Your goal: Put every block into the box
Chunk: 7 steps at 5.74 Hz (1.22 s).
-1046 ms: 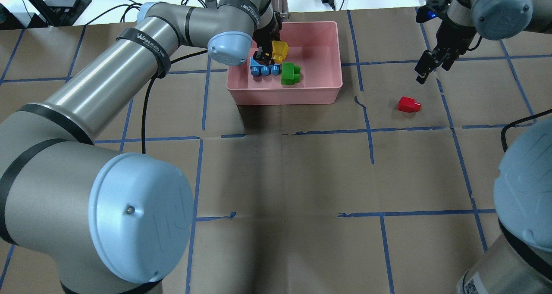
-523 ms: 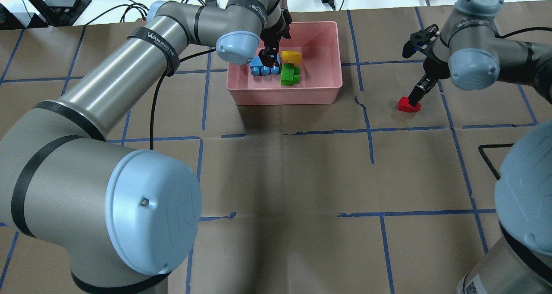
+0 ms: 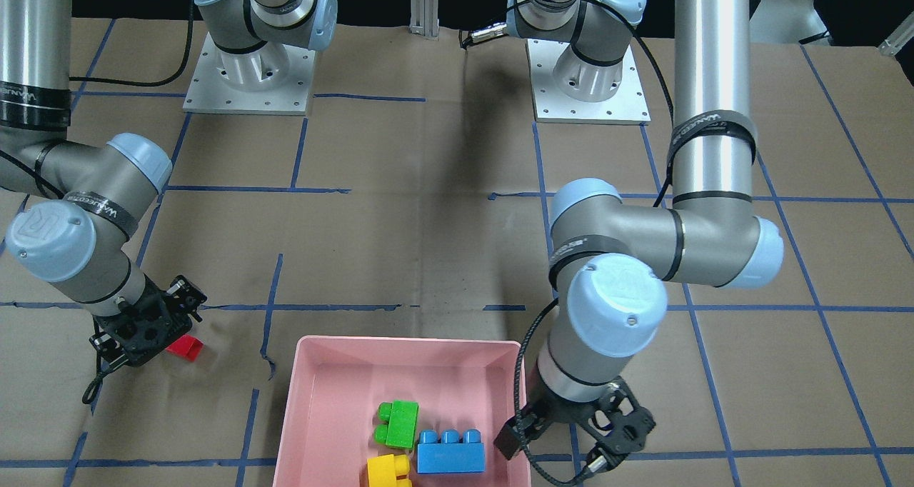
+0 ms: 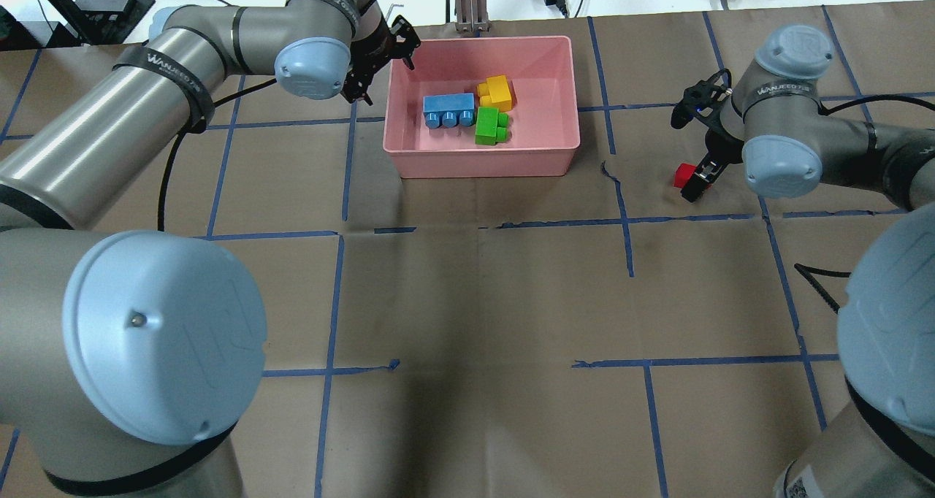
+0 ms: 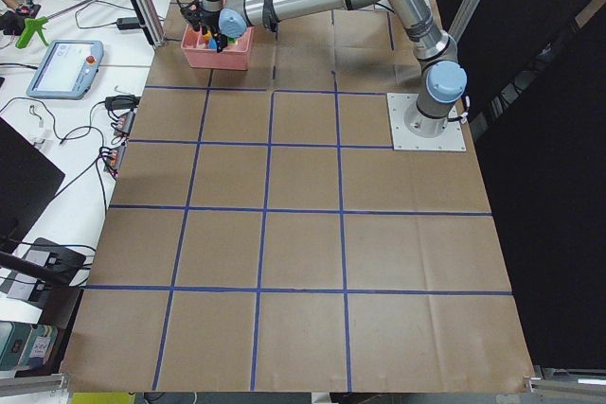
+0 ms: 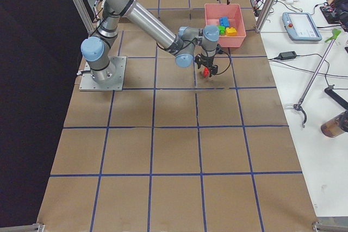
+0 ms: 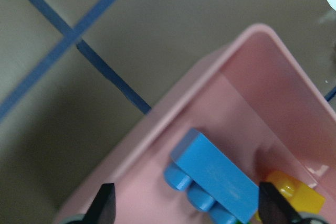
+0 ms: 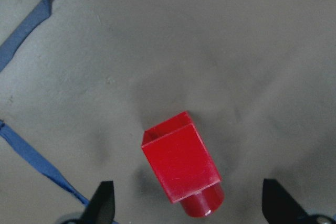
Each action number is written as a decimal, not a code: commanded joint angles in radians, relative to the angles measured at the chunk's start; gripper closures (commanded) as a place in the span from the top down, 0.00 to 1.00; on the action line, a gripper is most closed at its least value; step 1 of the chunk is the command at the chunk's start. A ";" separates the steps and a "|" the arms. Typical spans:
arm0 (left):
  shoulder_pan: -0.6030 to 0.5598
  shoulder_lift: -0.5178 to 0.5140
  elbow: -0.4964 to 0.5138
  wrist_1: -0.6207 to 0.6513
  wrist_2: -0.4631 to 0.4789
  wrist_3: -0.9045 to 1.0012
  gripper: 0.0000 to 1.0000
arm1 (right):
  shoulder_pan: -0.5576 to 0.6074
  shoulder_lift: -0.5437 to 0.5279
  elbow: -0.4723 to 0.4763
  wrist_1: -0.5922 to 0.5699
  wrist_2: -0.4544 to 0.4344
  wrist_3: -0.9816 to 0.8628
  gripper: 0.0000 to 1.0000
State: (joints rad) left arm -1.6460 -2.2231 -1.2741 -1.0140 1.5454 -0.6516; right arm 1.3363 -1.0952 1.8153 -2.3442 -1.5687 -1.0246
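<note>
The left pincer (image 4: 383, 67) is spread wide and holds nothing. It hangs by the far left corner of the box (image 4: 555, 158), seemingly just over the rim, though the angle is poor. The right pincer (image 8: 190, 205) is also spread wide, low over the table (image 4: 467, 286). The red block (image 8: 181, 163) lies on its side between the dark fingers (image 8: 104, 203), touching neither. It is glossy plastic with one round stud.

The smooth pink box has sloped walls and rounded corners. Inside it, close together, lie the three-stud blue block (image 4: 448, 105), the yellow block (image 4: 498, 90) and the green block (image 4: 486, 123). Matte brown paper with a blue tape grid covers the table.
</note>
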 commanded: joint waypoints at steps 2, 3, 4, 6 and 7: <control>0.124 0.097 -0.100 -0.020 0.059 0.585 0.99 | 0.001 0.000 -0.001 -0.006 0.003 -0.002 0.63; 0.153 0.105 -0.105 -0.026 0.061 0.736 0.99 | 0.001 0.000 -0.011 -0.013 0.003 -0.003 0.52; 0.160 0.152 -0.137 -0.091 0.059 0.748 0.99 | 0.001 0.000 -0.013 -0.014 0.003 -0.003 0.40; 0.112 0.364 -0.195 -0.338 0.059 0.643 0.99 | 0.004 0.000 -0.014 -0.014 0.001 -0.002 0.27; 0.062 0.419 -0.224 -0.353 0.062 0.621 0.99 | 0.004 -0.005 -0.027 -0.014 0.003 0.000 0.17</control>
State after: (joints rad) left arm -1.5442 -1.8683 -1.4708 -1.3278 1.6053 -0.0002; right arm 1.3401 -1.0968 1.7972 -2.3577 -1.5670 -1.0260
